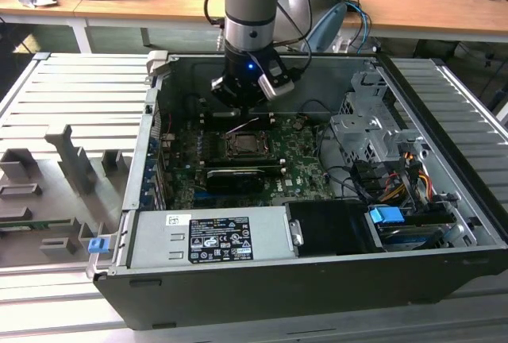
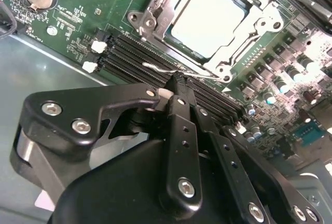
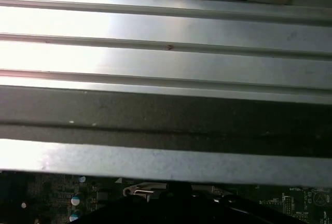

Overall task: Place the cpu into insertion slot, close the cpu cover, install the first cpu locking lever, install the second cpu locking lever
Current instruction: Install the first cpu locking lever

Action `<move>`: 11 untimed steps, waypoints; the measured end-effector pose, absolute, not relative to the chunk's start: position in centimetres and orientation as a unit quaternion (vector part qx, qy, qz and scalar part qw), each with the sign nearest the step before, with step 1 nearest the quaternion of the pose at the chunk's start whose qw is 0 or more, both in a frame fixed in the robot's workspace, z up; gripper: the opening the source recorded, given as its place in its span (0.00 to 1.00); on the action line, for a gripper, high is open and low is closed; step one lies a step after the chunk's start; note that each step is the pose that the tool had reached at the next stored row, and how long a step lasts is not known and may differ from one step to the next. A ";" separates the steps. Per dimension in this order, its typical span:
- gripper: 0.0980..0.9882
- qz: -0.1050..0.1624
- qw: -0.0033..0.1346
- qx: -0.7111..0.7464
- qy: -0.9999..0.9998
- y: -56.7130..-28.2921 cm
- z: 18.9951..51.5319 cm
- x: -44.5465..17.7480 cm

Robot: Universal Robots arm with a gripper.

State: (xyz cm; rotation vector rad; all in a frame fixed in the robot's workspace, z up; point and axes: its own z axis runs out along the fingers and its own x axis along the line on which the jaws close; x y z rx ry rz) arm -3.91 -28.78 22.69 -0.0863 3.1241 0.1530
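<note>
Inside the open computer case, the cpu (image 2: 207, 19) lies in the insertion slot (image 1: 250, 147), its pale silver top showing. The cpu cover (image 2: 155, 24) lies flat around it as a silver frame. A thin wire locking lever (image 2: 155, 67) slants out from the socket's corner over the black memory slots (image 2: 129, 53). My gripper (image 2: 176, 83) is shut, its tips right at this wire; whether they pinch it I cannot tell. In the exterior view the gripper (image 1: 240, 111) hangs just behind the socket, close above the board.
A grey labelled box (image 1: 210, 237) fills the case's front, a long black card (image 1: 238, 176) lies before the socket, and a drive cage (image 1: 373, 136) with cables stands on the exterior view's right. The ribbed metal table (image 3: 166, 27) surrounds the case; fixture blocks (image 1: 71, 160) stand on the left.
</note>
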 end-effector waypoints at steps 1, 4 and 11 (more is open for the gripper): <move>0.01 0.049 0.006 -0.028 0.998 -28.8 22.6 -3.9; 0.01 0.049 0.006 -0.028 0.998 -28.8 22.4 -3.7; 0.01 0.049 0.006 -0.028 0.998 -28.8 21.9 -2.7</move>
